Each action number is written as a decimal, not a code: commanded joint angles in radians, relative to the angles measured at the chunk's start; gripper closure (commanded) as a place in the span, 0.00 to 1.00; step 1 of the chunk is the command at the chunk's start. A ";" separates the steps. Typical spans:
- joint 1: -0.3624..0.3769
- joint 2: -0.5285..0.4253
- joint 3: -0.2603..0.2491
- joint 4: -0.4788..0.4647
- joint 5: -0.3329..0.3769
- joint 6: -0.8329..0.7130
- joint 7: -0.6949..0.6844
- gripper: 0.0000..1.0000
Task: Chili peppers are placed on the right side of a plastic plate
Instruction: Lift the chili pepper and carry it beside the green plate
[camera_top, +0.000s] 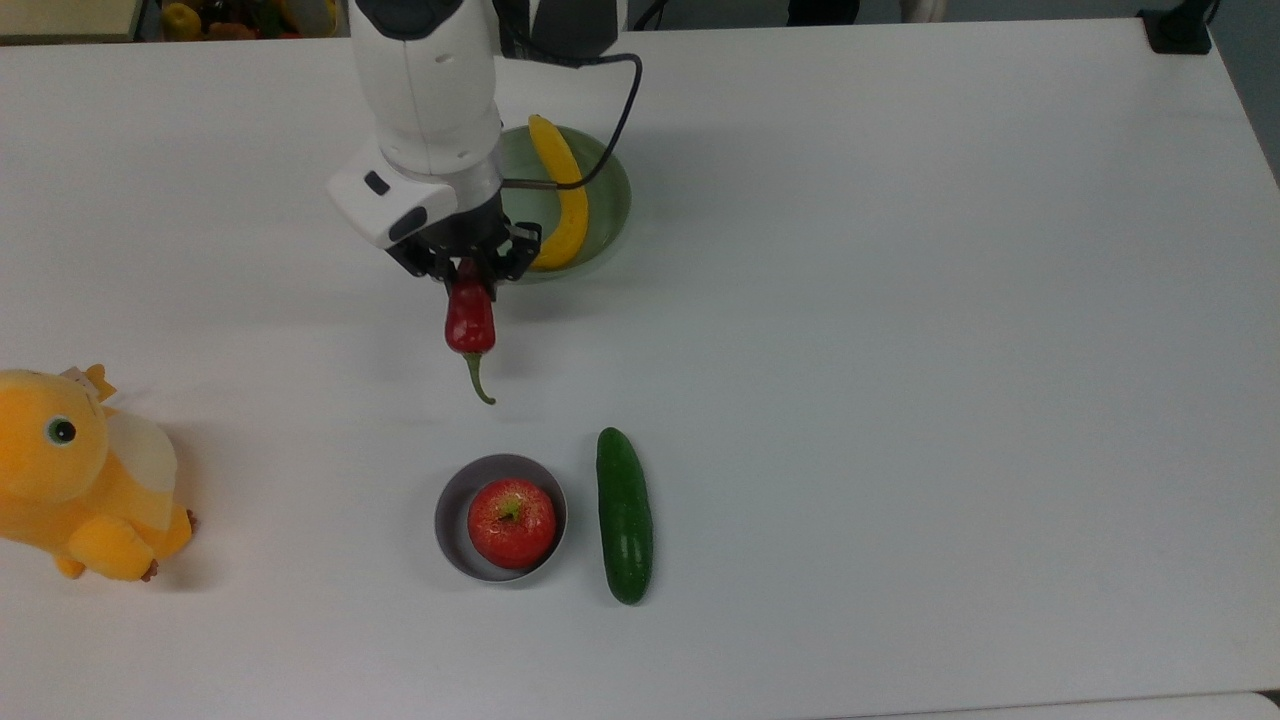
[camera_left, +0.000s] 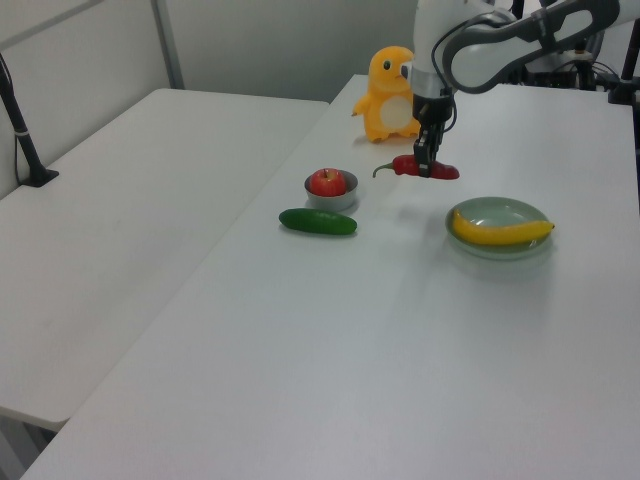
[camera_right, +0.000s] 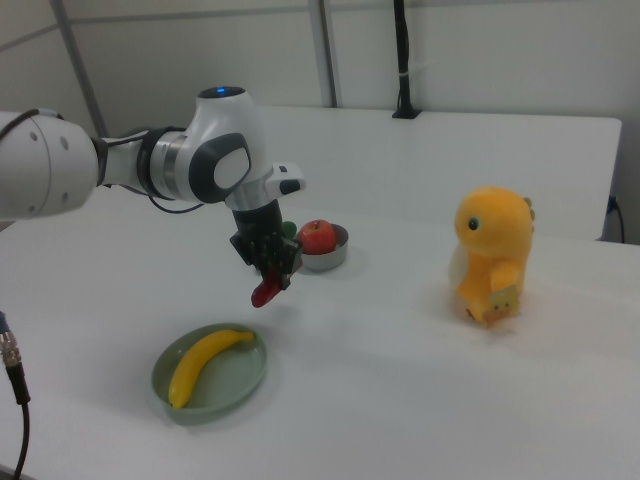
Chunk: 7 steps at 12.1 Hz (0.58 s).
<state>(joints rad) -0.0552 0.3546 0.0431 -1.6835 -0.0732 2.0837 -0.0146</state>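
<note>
red pepper: chili peppers (camera_top: 469, 320), 1 fruit, hangs above the table (camera_top: 900, 350), upper-centre of the top view
gripper: gripper (camera_top: 466, 262) clamps its middle
plate: plastic plate (camera_top: 612, 190) just beside, holding banana (camera_top: 562, 195)
lower centre: apple (camera_top: 511, 522) in bowl (camera_top: 447, 515), cucumber (camera_top: 624, 515)

In the top view, bare table (camera_top: 900, 350) lies open to me across the whole right half. At upper centre the plastic plate (camera_top: 610, 200) holds a banana (camera_top: 562, 195), narrowing room there. At lower centre the grey bowl (camera_top: 448, 515) with its apple (camera_top: 511, 522) and the cucumber (camera_top: 624, 515) stand close together (touching, I cannot tell). A plush toy (camera_top: 75, 475) blocks the left edge.
</note>
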 joint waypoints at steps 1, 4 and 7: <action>-0.021 -0.081 -0.003 -0.028 -0.017 -0.120 -0.045 0.97; -0.052 -0.166 -0.005 -0.099 -0.017 -0.201 -0.091 0.97; -0.089 -0.290 -0.005 -0.256 -0.019 -0.226 -0.184 0.95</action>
<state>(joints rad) -0.1213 0.2044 0.0426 -1.7639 -0.0750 1.8569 -0.1251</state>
